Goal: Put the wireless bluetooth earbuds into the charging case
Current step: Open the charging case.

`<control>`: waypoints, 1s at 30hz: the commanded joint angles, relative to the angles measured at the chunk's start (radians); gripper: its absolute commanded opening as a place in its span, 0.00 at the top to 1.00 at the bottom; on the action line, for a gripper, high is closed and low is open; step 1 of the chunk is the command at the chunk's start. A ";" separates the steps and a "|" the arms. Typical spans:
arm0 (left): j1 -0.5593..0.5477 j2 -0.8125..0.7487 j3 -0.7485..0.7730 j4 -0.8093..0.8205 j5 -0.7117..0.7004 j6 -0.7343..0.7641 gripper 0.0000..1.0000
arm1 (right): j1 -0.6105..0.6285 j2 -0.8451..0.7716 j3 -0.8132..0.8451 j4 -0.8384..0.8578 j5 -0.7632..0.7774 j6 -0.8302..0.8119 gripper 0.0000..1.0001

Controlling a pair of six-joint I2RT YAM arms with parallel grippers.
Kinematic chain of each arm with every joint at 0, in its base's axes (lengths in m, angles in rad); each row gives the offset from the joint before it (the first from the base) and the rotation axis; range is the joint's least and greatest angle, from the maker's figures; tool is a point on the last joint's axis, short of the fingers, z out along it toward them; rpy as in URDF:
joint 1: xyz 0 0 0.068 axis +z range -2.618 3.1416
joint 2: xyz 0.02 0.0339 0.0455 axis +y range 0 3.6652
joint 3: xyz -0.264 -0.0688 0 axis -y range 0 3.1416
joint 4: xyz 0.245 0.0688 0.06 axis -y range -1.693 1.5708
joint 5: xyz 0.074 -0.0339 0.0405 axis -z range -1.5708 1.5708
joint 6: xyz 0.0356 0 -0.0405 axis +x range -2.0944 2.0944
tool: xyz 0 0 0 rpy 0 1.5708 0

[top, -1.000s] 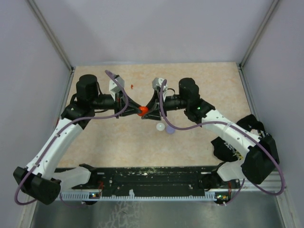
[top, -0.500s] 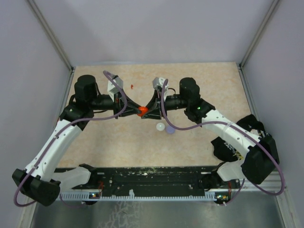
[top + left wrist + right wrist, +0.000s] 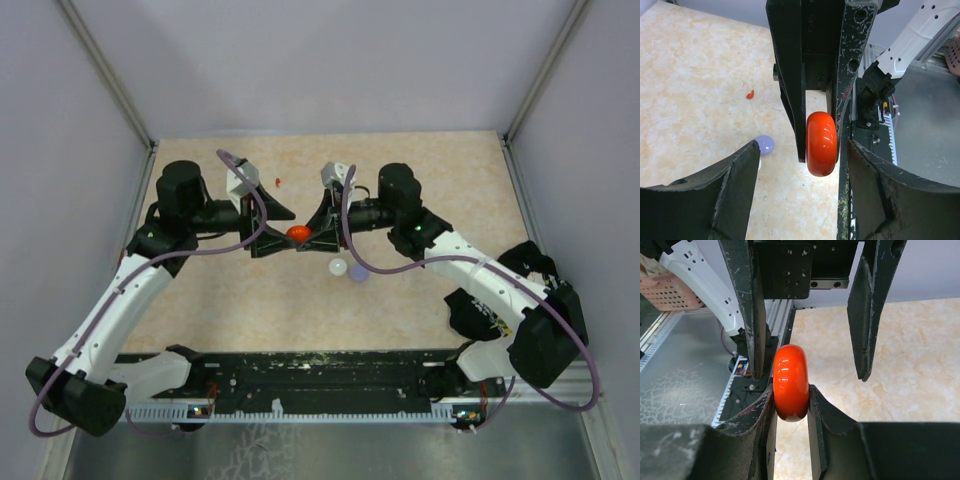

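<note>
The round red charging case hangs on edge above the middle of the table. My right gripper is shut on its two flat faces. My left gripper faces it head-on and stands open, its fingers spread wide on either side of the case without touching it. One tiny red earbud lies on the table behind the left gripper; the left wrist view also shows that earbud. No other earbuds are visible.
A lavender disc and a white disc lie side by side just in front of the grippers. The lavender disc also shows in the left wrist view. The black rail with both arm bases runs along the near edge.
My left gripper has opened and let go of the red case, which now rests only in the right gripper. The arms have hardly moved.
</note>
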 commanded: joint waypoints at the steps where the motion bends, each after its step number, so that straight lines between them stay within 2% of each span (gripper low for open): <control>1: -0.001 -0.008 -0.017 0.042 0.001 -0.021 0.25 | -0.001 -0.016 0.023 0.069 -0.019 0.014 1.00; 10: 0.002 0.001 -0.013 0.062 -0.119 -0.077 0.27 | -0.001 -0.022 0.018 -0.005 -0.011 -0.054 1.00; 30: 0.033 0.020 -0.033 0.120 -0.146 -0.175 0.28 | -0.001 -0.063 -0.021 -0.048 0.010 -0.138 1.00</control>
